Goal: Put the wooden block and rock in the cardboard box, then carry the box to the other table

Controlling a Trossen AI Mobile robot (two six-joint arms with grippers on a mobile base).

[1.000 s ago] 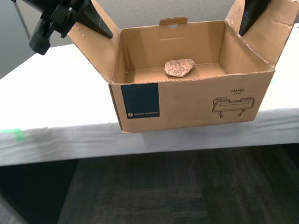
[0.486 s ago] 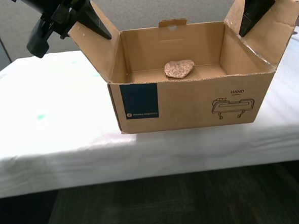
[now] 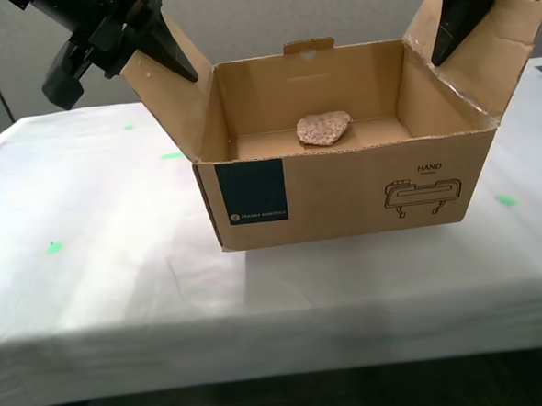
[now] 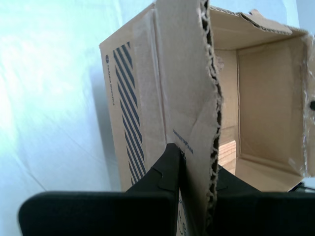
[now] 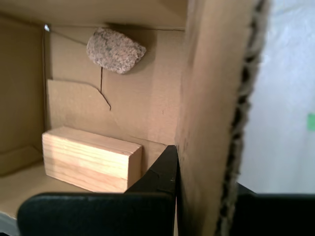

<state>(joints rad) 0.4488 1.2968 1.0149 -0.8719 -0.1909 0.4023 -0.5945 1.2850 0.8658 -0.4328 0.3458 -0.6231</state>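
The cardboard box point(image 3: 343, 185) stands open-topped over the other table point(image 3: 101, 278), the one draped in white cloth; I cannot tell whether its base touches the cloth. The rock point(image 3: 323, 128) lies at the back of the box floor, and the rock point(image 5: 115, 50) also shows in the first wrist view. The wooden block point(image 5: 91, 160) lies on the floor nearer the front, hidden behind the front wall in the exterior view. My first gripper point(image 5: 202, 177) is shut on the side flap at the exterior view's right point(image 3: 449, 31). My second gripper point(image 4: 197, 167) is shut on the flap at the exterior view's left point(image 3: 165, 48).
Small green tape marks point(image 3: 53, 246) dot the cloth on both sides of the box. The table's front edge point(image 3: 261, 346) runs across the lower exterior view with dark floor below it. A grey wall point(image 3: 268, 10) stands behind the table.
The whole scene has shifted: the camera has come closer to the white table, which now reaches under the box's front. Box, arms and rock keep their places in the view.
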